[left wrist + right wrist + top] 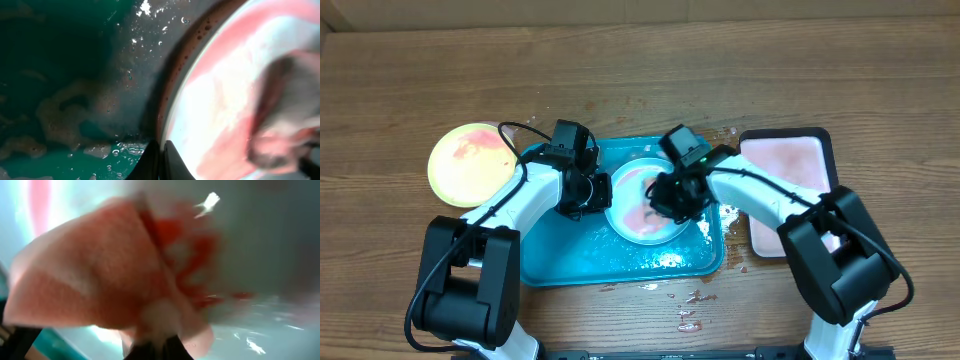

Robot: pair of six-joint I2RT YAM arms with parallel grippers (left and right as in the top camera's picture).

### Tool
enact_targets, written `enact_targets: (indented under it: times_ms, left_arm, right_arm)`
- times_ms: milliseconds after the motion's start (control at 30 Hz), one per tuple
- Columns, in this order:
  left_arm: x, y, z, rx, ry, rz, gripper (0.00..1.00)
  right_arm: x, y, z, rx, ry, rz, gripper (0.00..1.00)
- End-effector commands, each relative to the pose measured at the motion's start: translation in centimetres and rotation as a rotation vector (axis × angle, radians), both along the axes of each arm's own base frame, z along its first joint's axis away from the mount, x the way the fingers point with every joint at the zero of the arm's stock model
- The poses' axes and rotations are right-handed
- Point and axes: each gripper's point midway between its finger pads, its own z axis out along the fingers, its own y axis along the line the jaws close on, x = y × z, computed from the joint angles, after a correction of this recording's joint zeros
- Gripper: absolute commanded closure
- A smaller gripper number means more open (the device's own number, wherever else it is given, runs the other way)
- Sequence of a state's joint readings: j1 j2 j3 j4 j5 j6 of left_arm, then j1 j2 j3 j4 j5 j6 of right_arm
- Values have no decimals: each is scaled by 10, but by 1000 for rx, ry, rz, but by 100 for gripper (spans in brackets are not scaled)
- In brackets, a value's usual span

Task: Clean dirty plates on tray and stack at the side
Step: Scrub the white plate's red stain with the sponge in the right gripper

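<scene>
Glossy wet plastic tray [565, 255], matt wood-grain table [640, 70]

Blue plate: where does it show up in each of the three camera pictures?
Overhead: the plate lies at the centre, on the tray.
Left wrist: it fills the right half, with its rim curving down the middle.
Right wrist: it is the blurred pale surface behind the pink cloth.
Shared landmark: the teal tray beneath it.

The right wrist view was badly blurred. A pink wad [100, 270] filled most of it; cloth or sponge could not be determined. The fingers [175, 352] were cut off by the bottom edge. In the left wrist view the pale blue plate [225, 90] ran off the right edge. Overhead, the right gripper [670, 203] covered part of that plate, and the right arm [770, 200] hid part of the pink tray [785, 160].
</scene>
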State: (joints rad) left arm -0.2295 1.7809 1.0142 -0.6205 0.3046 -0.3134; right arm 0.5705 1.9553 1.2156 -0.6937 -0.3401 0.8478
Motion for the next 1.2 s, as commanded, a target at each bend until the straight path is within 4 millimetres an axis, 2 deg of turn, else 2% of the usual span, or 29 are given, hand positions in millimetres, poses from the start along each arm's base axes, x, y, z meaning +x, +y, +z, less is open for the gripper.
enact_targets:
  times_ms: [0, 133, 267, 333, 500, 533, 767, 900, 967, 1167]
  left_arm:
    - [-8, -2, -6, -1, 24, -30, 96]
    - [-8, -2, -6, -1, 23, -33, 96]
    - [-8, -2, -6, -1, 23, -33, 96]
    - [-8, -2, -6, 0, 22, -36, 95]
    - [-8, -2, -6, 0, 22, -36, 96]
    - [-8, -2, -6, 0, 22, -36, 96]
    - [-9, -2, -6, 0, 23, -37, 96]
    - [-9, -2, -6, 0, 25, -37, 95]
    - [-9, -2, -6, 0, 25, -37, 95]
    - [-9, -2, -6, 1, 25, -36, 96]
  right_arm:
    - [18, -67, -24, -253, -18, -160, 96]
    - [21, -96, -26, -314, 11, -242, 96]
    - [27, -101, -26, -296, 9, -262, 96]
    - [33, -87, -23, -222, -8, -227, 96]
    - [37, -36, -14, -9, -18, -162, 96]
    - [35, -25, -14, 28, -12, -151, 96]
    - [11, 16, -40, 103, 92, -119, 96]
    - [1, 45, -43, 220, 128, -55, 96]
    - [0, 55, -42, 266, 129, -32, 96]
    - [9, 63, -36, 321, 79, -2, 96]
